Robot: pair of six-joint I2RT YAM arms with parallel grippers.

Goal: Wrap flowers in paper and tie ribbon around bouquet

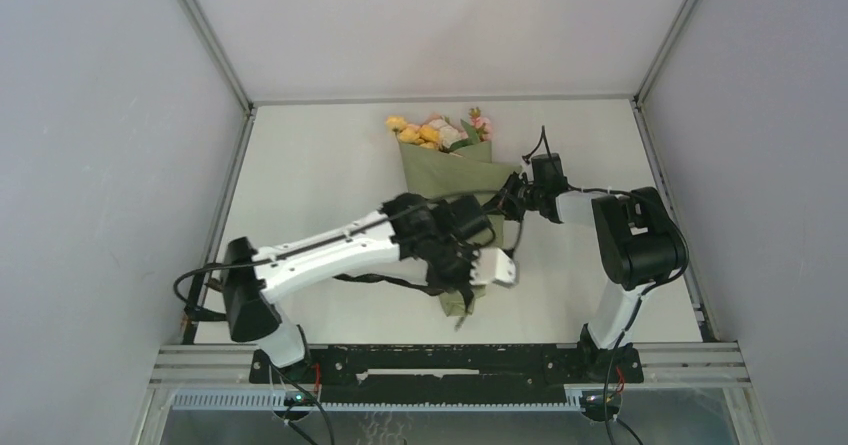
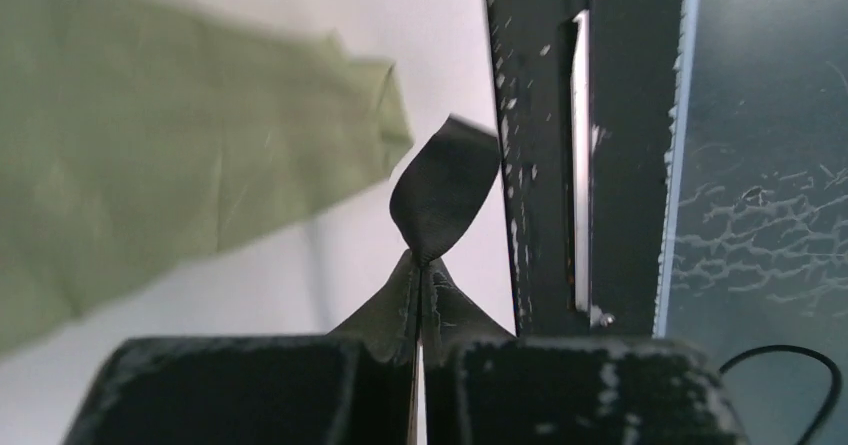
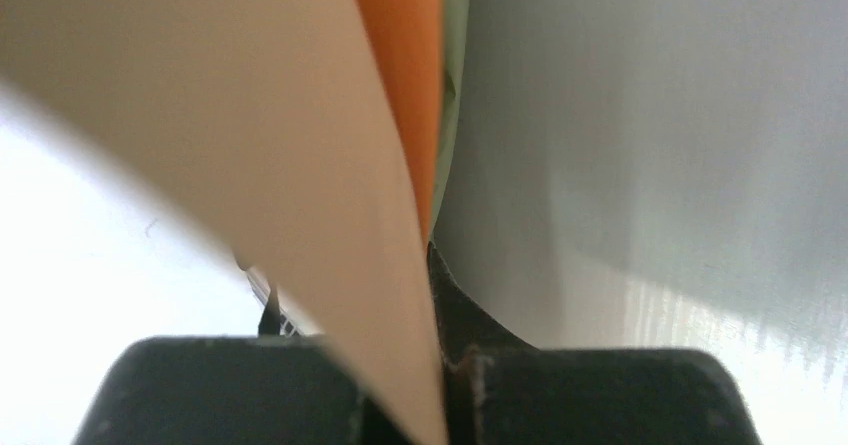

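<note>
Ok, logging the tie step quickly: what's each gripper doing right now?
Left gripper: closed on the ribbon.
Right gripper: closed on the paper.

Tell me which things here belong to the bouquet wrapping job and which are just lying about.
Part of the job:
- flowers
- green paper wrapped round them
- black ribbon, pinched in the left end effector
- right end effector, shut on the paper's edge

Not part of it:
- black cables
- black rail under the arm bases

Top view looks down from behind — wrist views hug paper (image 2: 150, 145)
</note>
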